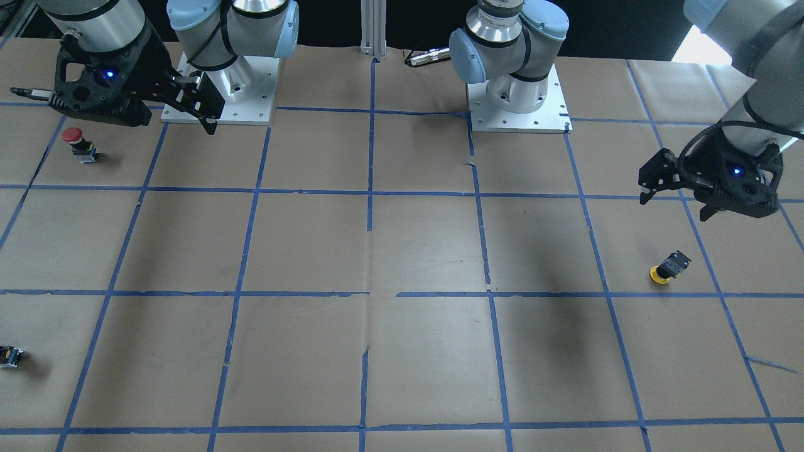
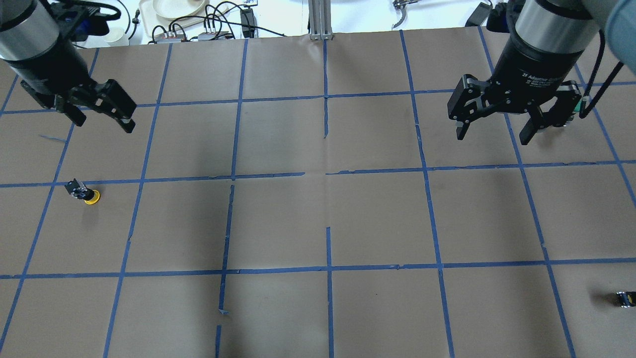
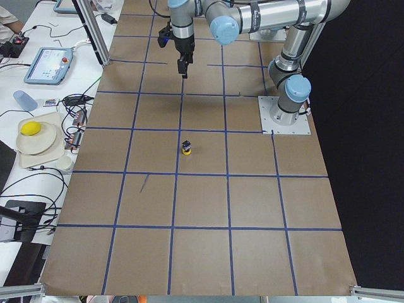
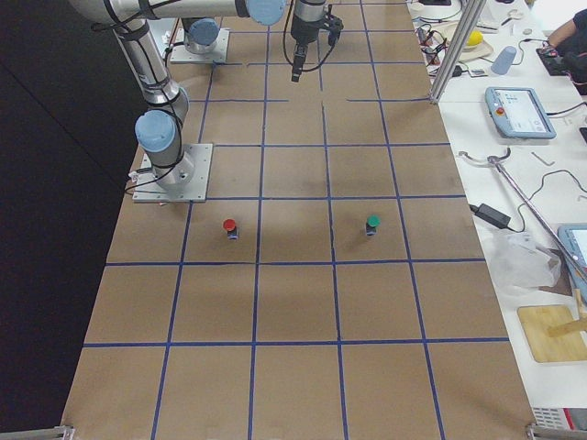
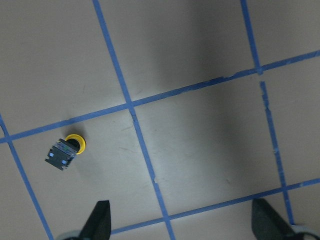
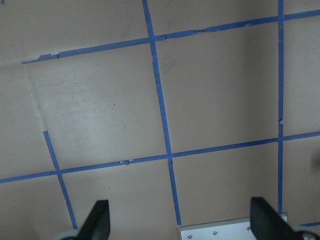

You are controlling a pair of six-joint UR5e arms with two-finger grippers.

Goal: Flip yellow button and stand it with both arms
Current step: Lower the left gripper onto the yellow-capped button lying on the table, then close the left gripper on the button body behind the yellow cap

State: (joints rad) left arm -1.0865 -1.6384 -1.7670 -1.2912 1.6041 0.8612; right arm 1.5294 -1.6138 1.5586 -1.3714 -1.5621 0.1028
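The yellow button lies tipped over on the brown paper at the robot's left, its yellow cap beside its black body. It also shows in the front view, the left side view and the left wrist view. My left gripper is open and empty, raised above the table about one grid square beyond the button; it also shows in the front view. My right gripper is open and empty, high over the table's right half, far from the button.
A red-capped button stands near the right arm's baseplate. The button's small dark body shows at the top view's right edge. A green-capped button shows in the right side view. Blue tape lines grid the paper.
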